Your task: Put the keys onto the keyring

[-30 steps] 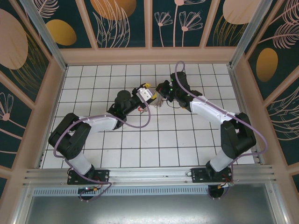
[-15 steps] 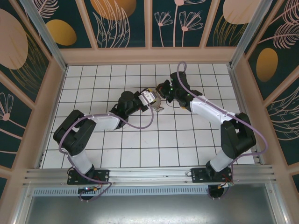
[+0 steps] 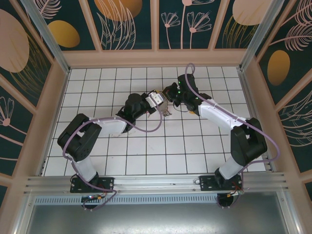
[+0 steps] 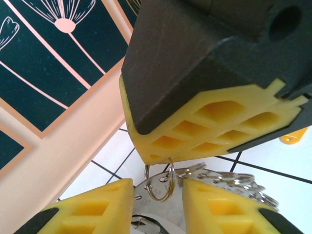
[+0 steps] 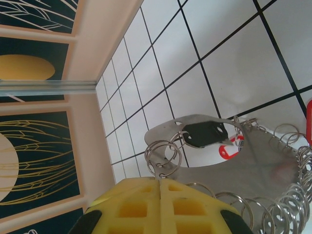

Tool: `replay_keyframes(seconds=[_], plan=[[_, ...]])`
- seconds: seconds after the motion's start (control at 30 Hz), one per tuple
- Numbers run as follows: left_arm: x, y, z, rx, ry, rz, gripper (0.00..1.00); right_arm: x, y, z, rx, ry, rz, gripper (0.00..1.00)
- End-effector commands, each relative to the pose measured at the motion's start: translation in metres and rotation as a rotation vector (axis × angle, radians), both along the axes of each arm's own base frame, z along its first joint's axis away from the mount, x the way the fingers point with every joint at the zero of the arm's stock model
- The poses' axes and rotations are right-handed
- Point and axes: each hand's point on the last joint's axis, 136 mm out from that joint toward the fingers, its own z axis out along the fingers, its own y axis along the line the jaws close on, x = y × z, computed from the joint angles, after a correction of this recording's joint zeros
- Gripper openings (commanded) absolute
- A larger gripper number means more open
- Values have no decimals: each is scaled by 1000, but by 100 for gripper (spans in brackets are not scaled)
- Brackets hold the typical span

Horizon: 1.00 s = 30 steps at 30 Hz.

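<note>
White tiles ruled with dark lines covered the table [image 3: 195, 146], boxed in by dark panels [image 3: 131, 22] painted with pale flowers. Towards the far middle the two arms met nose to nose.

The right gripper [image 5: 160, 187] had its jaws pressed fully together on a small split ring [image 5: 163, 157] at the rim of the keyring [image 5: 265, 163]. The keyring was a flat silvery plate fringed with many more wire rings, with a red tag [image 5: 228, 150] and a dark key head [image 5: 204, 133] against it. The plate appeared to hang from that grip, well above the tiles.

The left gripper [image 4: 157, 197] faced it with jaws narrowly apart, one finger on either side of the pinched ring, touching neither edge as far as I could tell. The keys I could not pick out with certainty. A yellow tag [image 4: 294, 138] lay on the tiles just beyond the right gripper and was probably theirs.

By my reading, the step in hand was steadying and taking hold of the ring, before any threading. Next the left jaws would need to close squarely on the thin wire without knocking it out of the right grip, so its coil could be opened for a key.
</note>
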Motion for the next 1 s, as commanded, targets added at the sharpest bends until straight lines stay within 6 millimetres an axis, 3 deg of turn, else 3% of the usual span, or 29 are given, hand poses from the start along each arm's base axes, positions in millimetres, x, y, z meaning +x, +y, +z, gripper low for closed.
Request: replay_keyframes(seconds=[0.0,0.23,0.4,0.6,0.73,0.87,0.97], plan=[[3,-5,23,-50,-36,-1,29,0,5,22,40,-22,7,0],[7,-9,19,-34,-20,-2,24,-4,12,24,44,-22,20,0],[11,-9,20,-41,-15,9,32,-6,15,22,50,-3,25,0],[16,-7,8,-13,13,43,31,-10,21,23,61,16,26,0],[21,-8,15,-23,3,53,23,-11,22,28,73,14,25,0],[22,-8,18,-26,8,58,3,-12,20,29,68,16,17,0],[24,-7,21,-31,5,66,0,-12,20,30,71,16,20,0]])
